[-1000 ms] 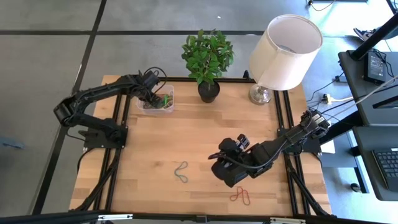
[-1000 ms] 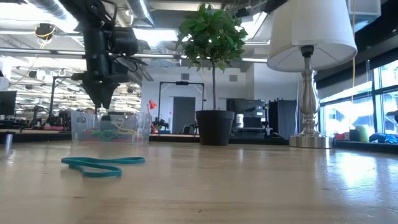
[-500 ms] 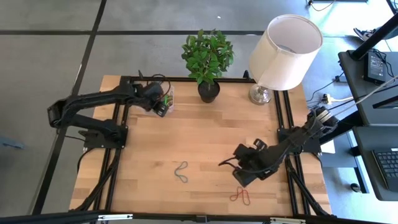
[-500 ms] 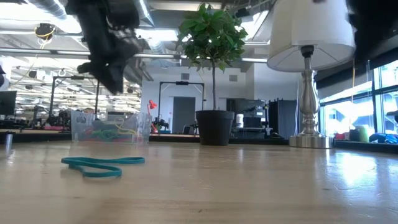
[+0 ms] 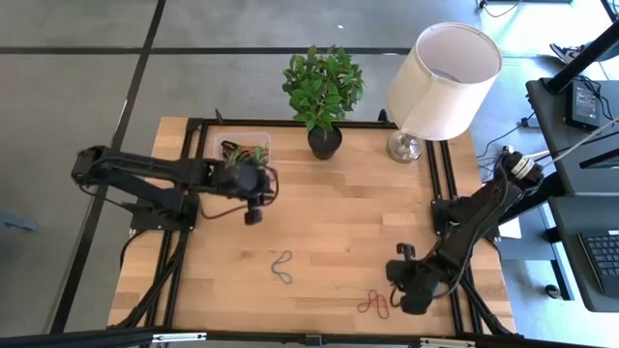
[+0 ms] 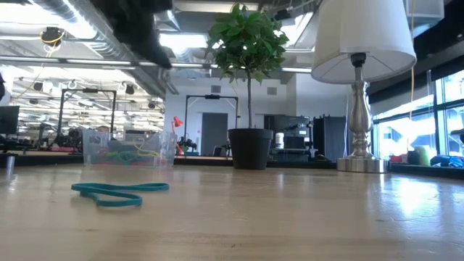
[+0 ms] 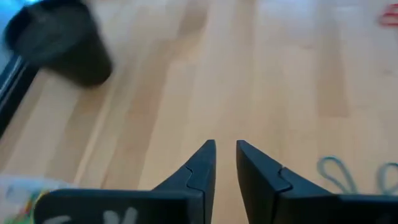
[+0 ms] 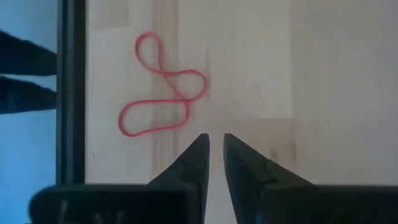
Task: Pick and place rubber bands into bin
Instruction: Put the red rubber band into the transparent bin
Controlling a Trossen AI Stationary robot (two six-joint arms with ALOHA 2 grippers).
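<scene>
Hovering above the bare wood just in front of the clear plastic bin (image 5: 243, 151), the left gripper (image 5: 253, 215) carries nothing, its two dark fingers (image 7: 198, 168) drawn close with only a thin slit between them. Inside that bin, at the table's far edge beside the potted plant (image 5: 323, 97), lies a tangle of coloured rubber bands (image 6: 127, 154). A teal rubber band (image 5: 281, 268), twisted into a figure-eight, rests flat on the table (image 5: 319, 208), well in front of the bin and near the table's middle. A red rubber band (image 5: 375, 306), also twisted, lies farther from the bin still, close to the front edge. The right gripper (image 5: 406, 303) hangs just beside that red band without touching it, fingers (image 8: 193, 165) nearly together and empty, the band lying a little beyond their tips in the right wrist view. A white-shaded table lamp (image 5: 437, 85) stands at the far edge, on the plant's other side from the bin.
</scene>
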